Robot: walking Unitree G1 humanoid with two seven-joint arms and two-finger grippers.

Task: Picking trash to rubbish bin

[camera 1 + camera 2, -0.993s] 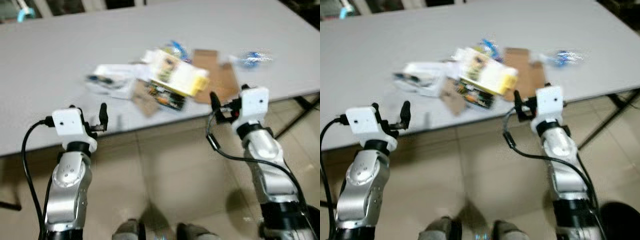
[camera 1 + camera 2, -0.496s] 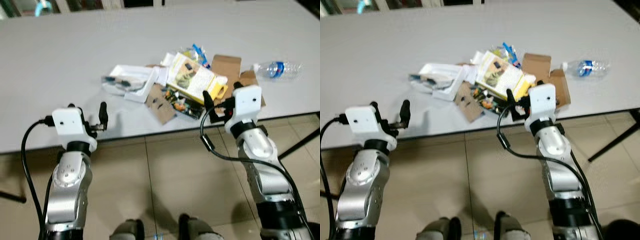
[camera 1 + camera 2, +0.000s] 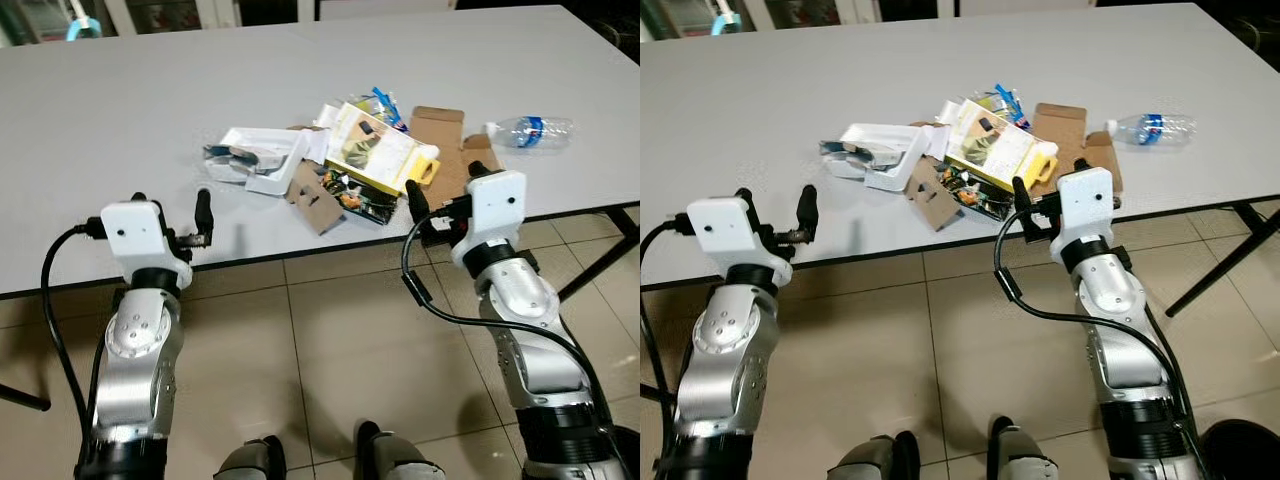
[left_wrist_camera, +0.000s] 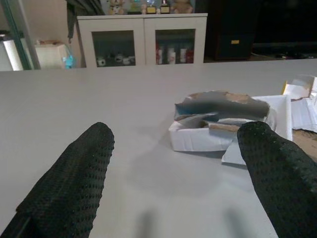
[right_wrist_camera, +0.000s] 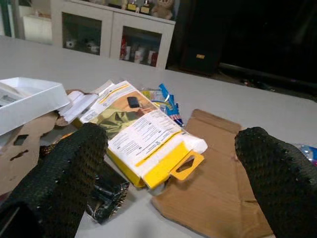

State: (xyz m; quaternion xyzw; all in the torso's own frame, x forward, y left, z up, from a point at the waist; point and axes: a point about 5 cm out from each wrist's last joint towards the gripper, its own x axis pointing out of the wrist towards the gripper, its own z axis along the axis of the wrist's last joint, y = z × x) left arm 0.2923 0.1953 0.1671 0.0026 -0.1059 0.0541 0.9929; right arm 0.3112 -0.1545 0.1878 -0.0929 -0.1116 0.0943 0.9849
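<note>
A long grey table (image 3: 120, 120) with a dark edge spans the room, standing on black metal legs (image 3: 600, 265) over a floor of beige tiles (image 3: 330, 350) with thin dark joints. Beyond the table's far edge stands a white cabinet (image 4: 143, 39) with glass doors and small items on its shelves, beside a dark, unlit area.

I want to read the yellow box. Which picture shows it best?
The right wrist view: the yellow box is close, its label facing the camera. Both eye views show it small atop the trash pile on the table.
</note>
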